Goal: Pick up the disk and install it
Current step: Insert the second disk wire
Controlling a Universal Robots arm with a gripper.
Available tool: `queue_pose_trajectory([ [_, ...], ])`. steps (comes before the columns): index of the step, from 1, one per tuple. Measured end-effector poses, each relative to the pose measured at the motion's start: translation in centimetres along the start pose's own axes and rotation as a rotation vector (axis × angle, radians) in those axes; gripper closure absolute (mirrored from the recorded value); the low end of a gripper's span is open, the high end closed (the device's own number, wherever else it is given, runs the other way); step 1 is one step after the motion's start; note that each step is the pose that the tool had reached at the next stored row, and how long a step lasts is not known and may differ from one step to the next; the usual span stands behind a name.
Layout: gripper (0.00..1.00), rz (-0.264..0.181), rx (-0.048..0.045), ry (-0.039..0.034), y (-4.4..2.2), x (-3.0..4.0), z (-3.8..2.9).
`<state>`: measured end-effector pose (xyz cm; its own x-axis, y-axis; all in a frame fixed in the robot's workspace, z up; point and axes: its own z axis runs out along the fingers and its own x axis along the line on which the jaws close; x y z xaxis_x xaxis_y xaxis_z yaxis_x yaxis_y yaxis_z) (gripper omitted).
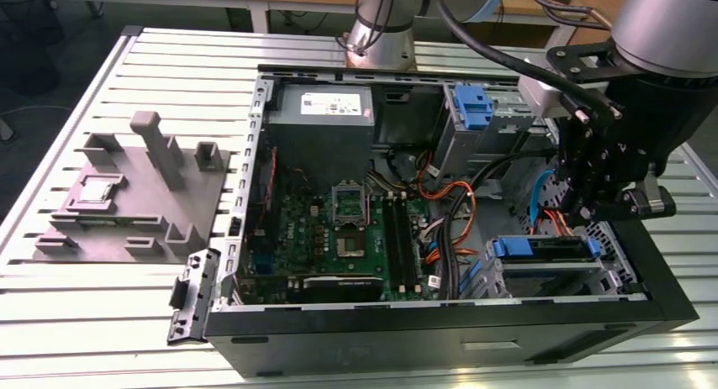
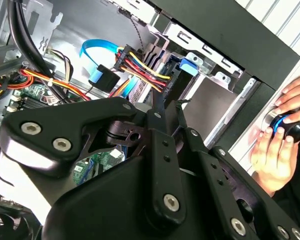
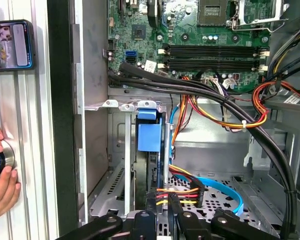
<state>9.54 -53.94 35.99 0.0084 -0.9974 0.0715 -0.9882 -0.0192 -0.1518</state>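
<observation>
The disk (image 1: 552, 249) sits on edge in the drive cage at the case's front corner, on the exterior view's right, with its blue bracket (image 1: 514, 247) facing the motherboard. In the first wrist view the disk (image 3: 149, 145) shows edge-on with the blue bracket on top; in the second wrist view its blue tab (image 2: 187, 65) peeks from the cage. My gripper (image 1: 586, 212) hangs just above the cage, apart from the disk. Its fingers (image 2: 157, 112) come together in a narrow tip with nothing between them, near a bundle of red and yellow wires (image 3: 177, 191).
The open computer case (image 1: 449, 334) lies on a slatted table. An upright blue carrier (image 1: 477, 107) and a grey power-supply box (image 1: 325, 112) stand at the back. Thick black cables (image 3: 230, 107) cross near the cage. A person's hand (image 3: 0, 172) rests on a knob beside the case; a phone (image 3: 10, 45) lies nearby.
</observation>
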Motion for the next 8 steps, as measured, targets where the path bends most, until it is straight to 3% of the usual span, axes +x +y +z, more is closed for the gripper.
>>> queue_pose_trajectory([
  [8, 0.76, 0.0, -0.0001, -0.0007, 0.0, 0.0, -0.01],
])
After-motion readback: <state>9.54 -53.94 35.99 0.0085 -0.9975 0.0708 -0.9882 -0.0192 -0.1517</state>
